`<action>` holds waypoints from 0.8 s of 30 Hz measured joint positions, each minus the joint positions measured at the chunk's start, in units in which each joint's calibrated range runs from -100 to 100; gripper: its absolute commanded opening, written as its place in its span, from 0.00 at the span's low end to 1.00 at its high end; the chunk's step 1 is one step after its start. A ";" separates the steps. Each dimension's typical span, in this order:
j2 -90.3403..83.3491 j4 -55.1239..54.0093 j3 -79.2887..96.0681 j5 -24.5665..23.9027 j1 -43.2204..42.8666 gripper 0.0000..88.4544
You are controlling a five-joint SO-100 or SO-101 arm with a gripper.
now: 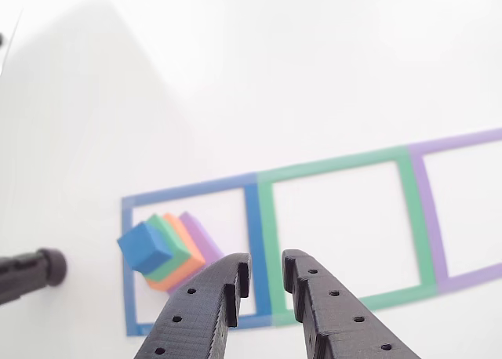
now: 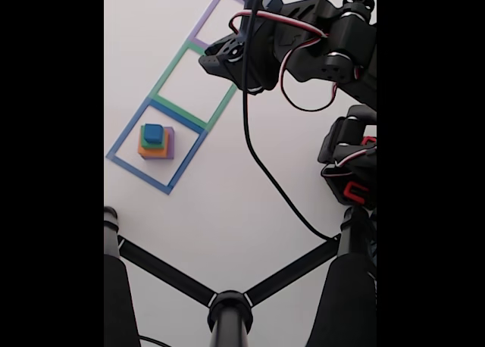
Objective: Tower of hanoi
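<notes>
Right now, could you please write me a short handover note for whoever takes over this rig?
Gripper: open, empty, hovering above the table near the border of the blue and green taped squares.
Blocks: small blue cube tops the matte green block, orange block and largest purple block, all stacked inside the blue taped square outline.
Done: nothing moved, judging by the full stack.
Left: the whole transfer; green outline and purple outline hold no blocks.

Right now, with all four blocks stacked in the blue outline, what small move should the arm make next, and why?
Probably swing the open pincer leftward in the other view, over the blue cube. The cube tops the stack inside the blue outline, while the pincer hovers empty near the blue-green border; the green outline holds nothing.
</notes>
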 measured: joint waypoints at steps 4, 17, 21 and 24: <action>-5.49 -4.49 9.05 -12.22 1.56 0.00; -22.03 -12.36 30.81 -52.22 4.26 0.00; -25.75 -14.04 35.86 -67.19 5.49 0.00; -28.96 -15.33 40.38 -79.21 6.30 0.00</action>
